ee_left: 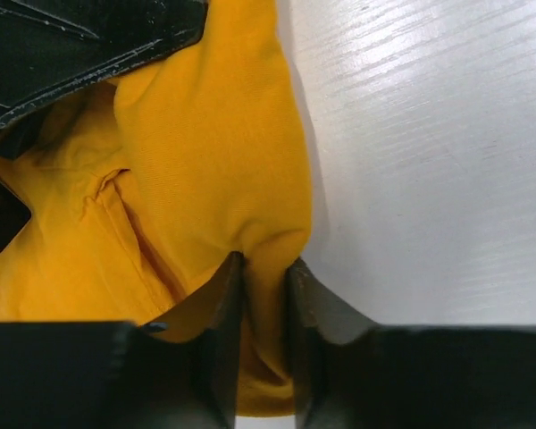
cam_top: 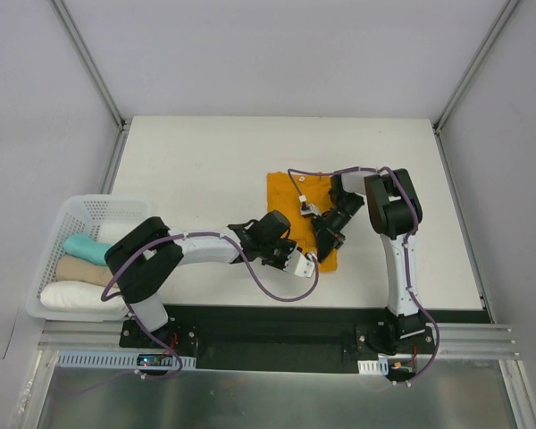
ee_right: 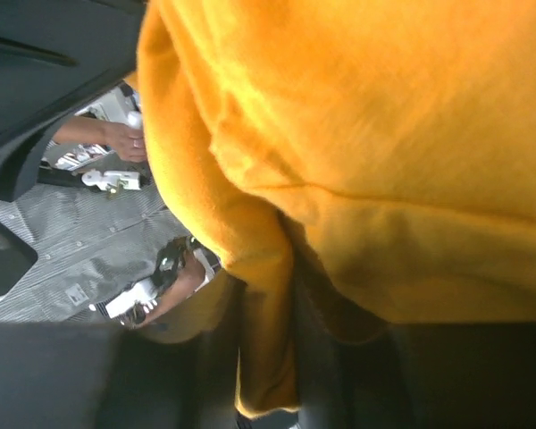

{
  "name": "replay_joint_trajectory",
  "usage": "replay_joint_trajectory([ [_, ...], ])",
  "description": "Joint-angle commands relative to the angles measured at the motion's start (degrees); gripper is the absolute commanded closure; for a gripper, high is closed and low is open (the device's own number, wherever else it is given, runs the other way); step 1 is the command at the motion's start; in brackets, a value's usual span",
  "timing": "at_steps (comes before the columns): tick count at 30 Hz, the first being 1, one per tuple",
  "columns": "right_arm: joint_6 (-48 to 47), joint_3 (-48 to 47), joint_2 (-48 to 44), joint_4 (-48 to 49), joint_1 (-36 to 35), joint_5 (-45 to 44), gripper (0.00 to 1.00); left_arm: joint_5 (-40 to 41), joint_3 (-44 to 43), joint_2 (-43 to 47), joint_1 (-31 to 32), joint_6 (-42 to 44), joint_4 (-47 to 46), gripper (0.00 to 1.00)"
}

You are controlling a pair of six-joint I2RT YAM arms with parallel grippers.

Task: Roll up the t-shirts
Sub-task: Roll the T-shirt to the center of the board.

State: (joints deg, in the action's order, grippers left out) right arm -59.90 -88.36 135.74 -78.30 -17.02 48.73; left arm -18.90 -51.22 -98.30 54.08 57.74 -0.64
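Two arms reach in over the white table (cam_top: 205,161), and both have hold of the same thing: one mustard-orange t-shirt (cam_top: 290,192) lying right of the table's middle, its far part spread flat and its near edge bunched up where the claws meet. The left gripper (cam_top: 311,260) comes in low from the left and ends at the near corner of the cloth. From its own wrist camera the left gripper (ee_left: 263,268) has its jaws drawn almost together, with a thick fold of the t-shirt (ee_left: 205,134) nipped between the dark fingers (ee_left: 223,313); bare table (ee_left: 429,179) shows just to the right of that fold. The right gripper (cam_top: 326,239) bends down from its tall arm onto the near edge of the cloth, just beside the left one. In its wrist view the t-shirt (ee_right: 384,134) fills most of the frame and lies on the table, only its near edge held slightly up, and a narrow tuck of fabric runs down into the right gripper (ee_right: 266,375) between its blurred dark fingers, so it too looks to be pinching the cloth, though the fingertips themselves are hard to make out. Off at the table's left edge sits a white basket (cam_top: 71,210) holding three cloth rolls, a teal roll (cam_top: 85,248), a beige roll (cam_top: 82,271) and a white roll (cam_top: 71,297), well apart from the t-shirt.
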Motion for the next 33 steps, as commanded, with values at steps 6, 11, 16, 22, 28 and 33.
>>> replay_joint_trajectory([
  [6,-7.8,-12.0,-17.8,-7.5,6.9,-1.3,0.04,-2.2,0.3,-3.4,0.1,-0.8,11.0,1.00],
  [11,3.3,5.9,-43.6,21.8,11.3,-16.3,0.04,-15.9,-7.8,-4.7,-5.8,-12.7,17.4,1.00],
  [16,22.9,31.6,-70.1,72.4,12.8,-29.0,0.04,-23.5,-13.7,-8.1,-9.6,-19.4,20.3,1.00],
  [22,32.0,24.0,-62.9,56.1,9.7,-12.8,0.04,-32.0,-18.6,-12.2,-12.4,-23.4,24.2,1.00],
  [28,3.3,44.4,-75.8,59.5,-2.3,-24.5,0.02,-35.7,-21.3,-15.5,-12.7,-24.7,26.8,1.00],
  [33,-5.1,50.3,-78.0,60.7,-7.5,-20.5,0.06,-36.8,-22.3,-16.7,-13.0,-24.8,28.1,1.00],
])
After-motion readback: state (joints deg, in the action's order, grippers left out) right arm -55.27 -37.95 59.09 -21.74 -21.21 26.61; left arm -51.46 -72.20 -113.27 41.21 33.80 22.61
